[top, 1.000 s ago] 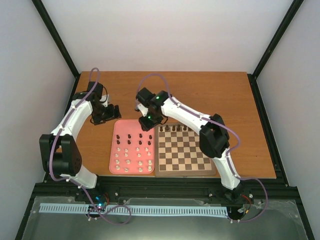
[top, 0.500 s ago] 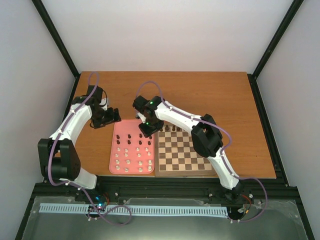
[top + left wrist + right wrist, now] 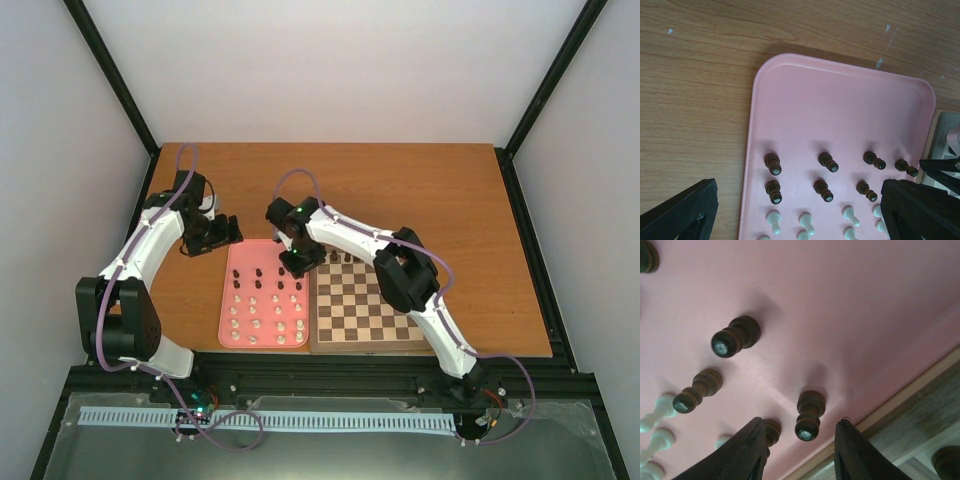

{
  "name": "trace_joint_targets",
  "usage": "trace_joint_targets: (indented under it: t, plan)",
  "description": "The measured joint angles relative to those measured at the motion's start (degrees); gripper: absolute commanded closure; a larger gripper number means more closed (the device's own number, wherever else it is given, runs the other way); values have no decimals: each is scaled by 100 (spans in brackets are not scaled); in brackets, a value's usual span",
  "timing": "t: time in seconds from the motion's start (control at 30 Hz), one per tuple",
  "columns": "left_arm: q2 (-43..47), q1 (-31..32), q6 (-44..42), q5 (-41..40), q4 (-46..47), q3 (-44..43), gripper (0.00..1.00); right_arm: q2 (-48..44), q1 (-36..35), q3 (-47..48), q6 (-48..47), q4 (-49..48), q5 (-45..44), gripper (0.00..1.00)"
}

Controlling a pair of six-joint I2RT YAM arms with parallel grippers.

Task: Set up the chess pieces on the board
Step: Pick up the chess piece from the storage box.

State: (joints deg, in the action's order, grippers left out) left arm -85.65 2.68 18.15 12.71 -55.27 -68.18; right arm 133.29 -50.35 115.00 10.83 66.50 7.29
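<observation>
My right claw [image 3: 799, 426] hangs low over the pink tray [image 3: 850, 305]. Its jaws are parted a little wider than the dark piece [image 3: 809, 415] standing between them, and they grip nothing yet. My left claw [image 3: 800, 195] hovers spread wide and empty above the tray's far end. A few dark men stand along the far row of the board [image 3: 365, 310], which lies just beside the tray on the wooden surface [image 3: 420, 190]. The other chess pieces [image 3: 773, 165] wait on the tray, dark rows farther from me and cream ones nearer. The job in hand, as I judge it, is to take this dark piece by the tray's board-side edge. I should centre on it, close gently on the narrow neck beneath its round knob, and lift straight up before crossing over. A neighbour sits half hidden behind one of my fingers [image 3: 752, 450], and I cannot tell whether they touch, so any sideways drift may topple it. The pieces look like turned, glossy wood, waisted and top-heavy, and probably slippery. The tray is smooth pink plastic with rounded corners and a raised lip. The board's wooden border is grainy and matte.
</observation>
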Motion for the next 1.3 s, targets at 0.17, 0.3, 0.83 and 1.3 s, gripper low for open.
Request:
trace_joint_targets:
  t: [0.17, 0.3, 0.83, 1.3]
  plan:
    - [-2, 0, 0, 4, 0, 0, 1, 4, 63, 0, 13, -33, 2, 68]
    - [-20, 0, -2, 15, 0, -2, 0, 13, 83, 2, 9, -37, 22, 70]
    - [-87, 0, -2, 20, -2, -17, 1, 278, 111, 170, -144, -4, 114, 97]
    - [-120, 0, -2, -22, -7, -70, 0, -457, 260, 507, -125, -7, -85, 97]
